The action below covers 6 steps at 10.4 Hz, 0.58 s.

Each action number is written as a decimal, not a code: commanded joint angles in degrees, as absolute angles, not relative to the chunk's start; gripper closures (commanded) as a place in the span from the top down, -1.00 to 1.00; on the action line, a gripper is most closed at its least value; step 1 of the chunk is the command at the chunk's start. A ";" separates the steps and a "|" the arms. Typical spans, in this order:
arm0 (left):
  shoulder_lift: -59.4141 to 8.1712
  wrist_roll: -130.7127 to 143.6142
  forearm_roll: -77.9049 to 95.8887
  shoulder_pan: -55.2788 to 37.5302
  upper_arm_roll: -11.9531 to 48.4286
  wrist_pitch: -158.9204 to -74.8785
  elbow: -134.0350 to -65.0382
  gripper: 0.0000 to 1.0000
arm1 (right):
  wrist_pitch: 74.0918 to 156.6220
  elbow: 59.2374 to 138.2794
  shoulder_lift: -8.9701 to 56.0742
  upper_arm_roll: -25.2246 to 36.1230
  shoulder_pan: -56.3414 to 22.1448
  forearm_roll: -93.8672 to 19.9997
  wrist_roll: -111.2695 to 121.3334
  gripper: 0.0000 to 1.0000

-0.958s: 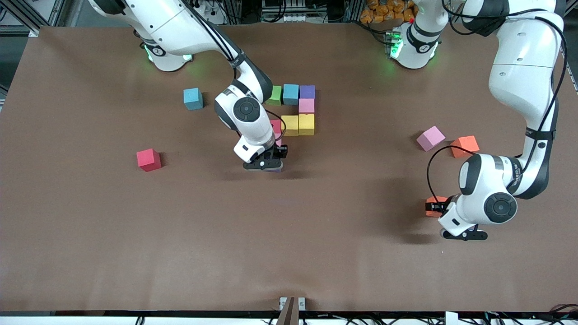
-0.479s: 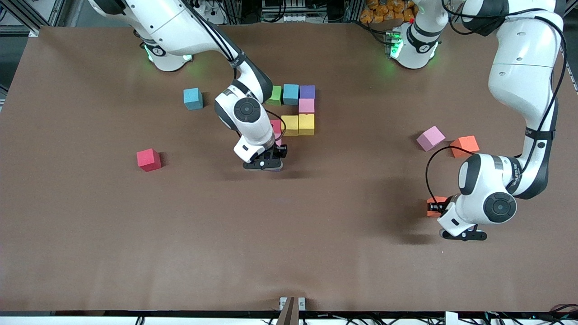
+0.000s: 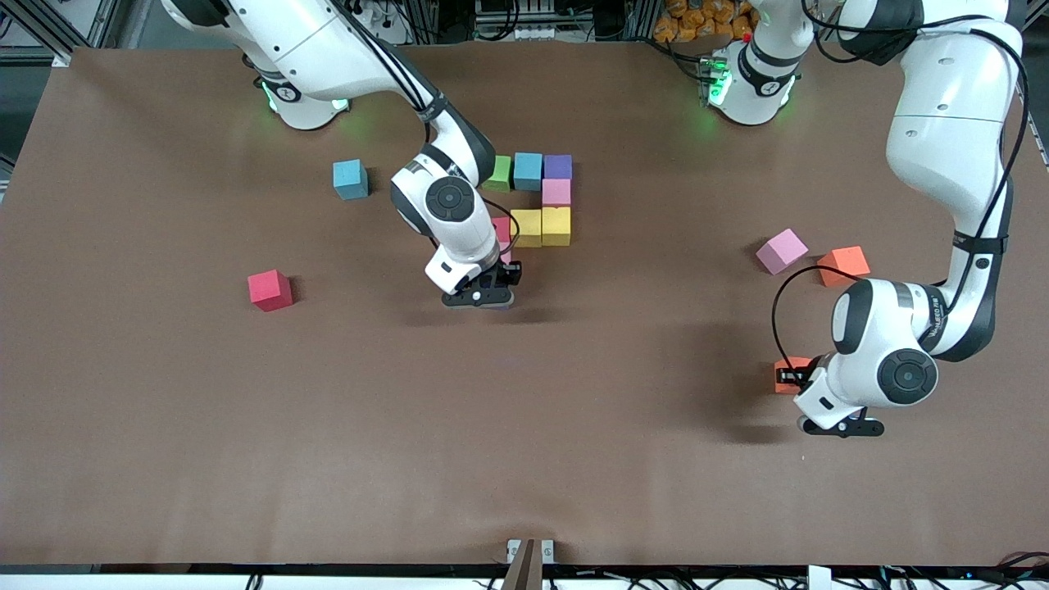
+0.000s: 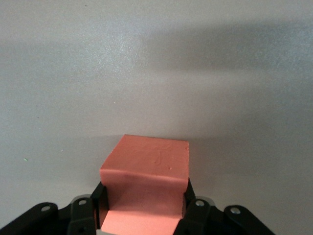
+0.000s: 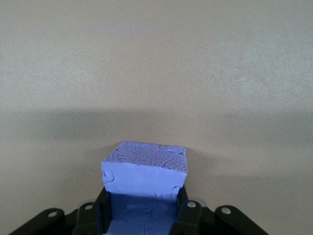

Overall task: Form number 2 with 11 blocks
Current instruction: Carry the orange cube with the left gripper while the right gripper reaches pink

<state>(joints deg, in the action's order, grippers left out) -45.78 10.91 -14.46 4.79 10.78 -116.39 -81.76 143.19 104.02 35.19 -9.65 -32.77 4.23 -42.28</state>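
**Layout, front view, from the right arm's end of the table:**

1. Red block (image 3: 270, 290): loose, alone, nearer the camera than the digit.
2. Blue block (image 3: 350, 179): loose, level w/ the digit's top row.
3. Right gripper (image 3: 483, 299): low over the table, pinching a purple block (image 5: 144, 169) between both fingers.
4. Number 2 (image 3: 542, 197), partly built:
   - Top row is green, blue, purple.
   - One pink cube sits below the purple.
   - Middle row is two yellows plus a pink-red cube half hidden by the right arm.
5. Pink block (image 3: 781, 251): loose, turned askew.
6. Orange block (image 3: 844, 265): loose, just beside the pink one.
7. Left gripper (image 3: 793, 377): toward the left arm's end, nearest the camera of all. It is clamped on a second orange block (image 4: 145, 166).

**Key relation:** the digit's lower stroke appears to grow from the pink-red end cube toward the camera. The right gripper is right at that spot, so the right arm looks much the nearer. Its wrist hides the spot itself, so contact w/ neighbours can't be told.

**Orientation:** the blocks are cubes, so no long axis. Only face alignment matters. The purple block's faces look approx. square to the rows.

**Left arm's cargo:** the digit lies toward the right arm's end and farther from the camera, well apart.
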 commanded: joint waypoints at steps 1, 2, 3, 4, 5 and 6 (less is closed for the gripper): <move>-45.09 16.84 -13.27 4.05 11.86 -116.89 -81.92 -0.14 | 142.91 104.15 34.89 -9.05 -33.57 4.75 -43.51 0.04; -44.65 19.31 -13.27 3.17 12.30 -116.81 -81.83 -0.14 | 142.91 104.15 34.89 -9.05 -33.57 4.75 -43.59 0.21; -44.47 22.64 -13.18 2.29 12.91 -116.81 -81.74 -0.14 | 142.91 104.15 34.89 -9.05 -33.57 4.75 -43.59 0.53; -44.30 26.07 -13.18 1.94 13.88 -116.81 -81.74 -0.14 | 142.91 104.15 34.89 -9.05 -33.57 4.75 -43.59 0.66; -44.04 28.19 -13.18 1.93 15.02 -116.72 -81.74 -0.13 | 142.91 104.15 34.89 -9.05 -33.57 4.66 -43.59 0.71; -43.86 29.69 -13.18 1.93 16.33 -116.63 -81.74 -0.13 | 142.91 104.06 34.81 -9.05 -33.57 4.57 -43.59 0.72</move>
